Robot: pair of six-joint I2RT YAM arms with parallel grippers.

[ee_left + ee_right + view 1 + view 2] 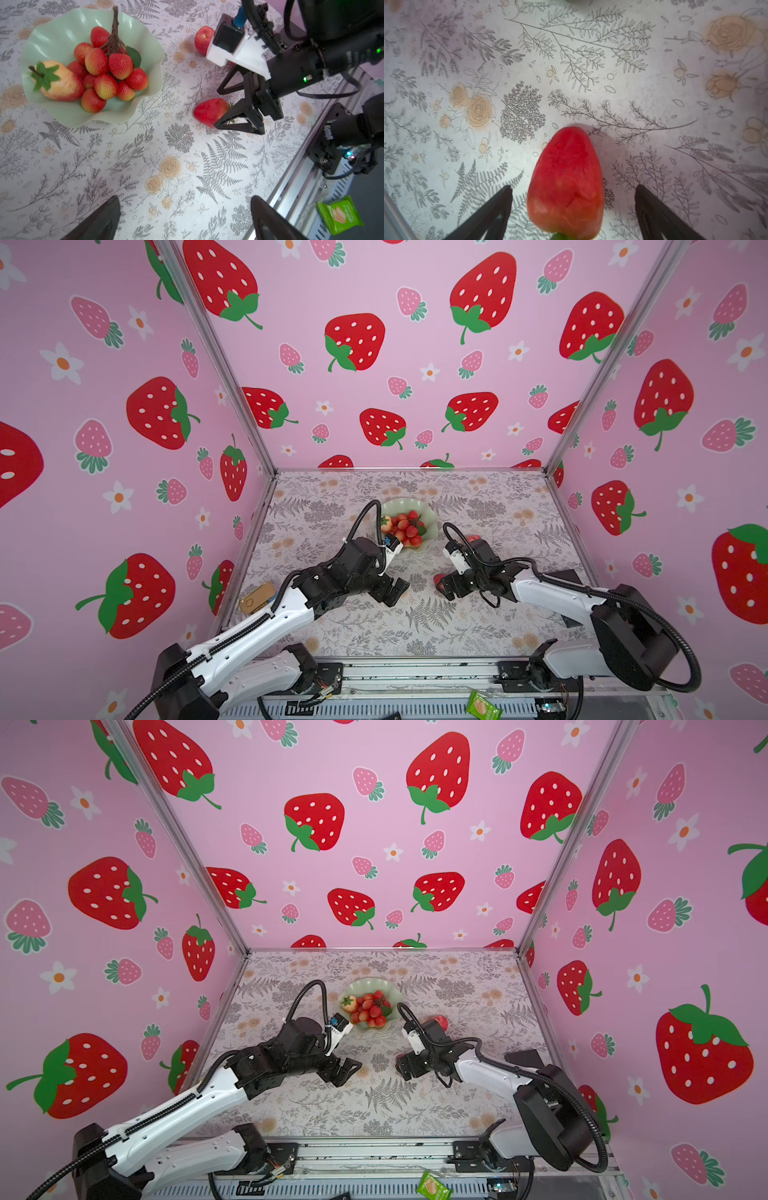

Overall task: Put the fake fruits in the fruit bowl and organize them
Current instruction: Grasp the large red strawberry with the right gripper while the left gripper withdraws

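Two tools open: my left tool (185, 197) empty, right tool (573, 187) straddling the strawberry (565, 166), probably light and slick; I'd pinch its middle.

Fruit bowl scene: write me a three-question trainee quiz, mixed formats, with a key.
1. True or false: the fruit bowl holds the berry cluster and one big strawberry.
2. What lies between the right arm's open jaws? A) an apple B) the red strawberry on the table C) the cluster
3. Fill in: the apple rests on the ____, outside the bowl.
Key: 1 true; 2 B; 3 table.
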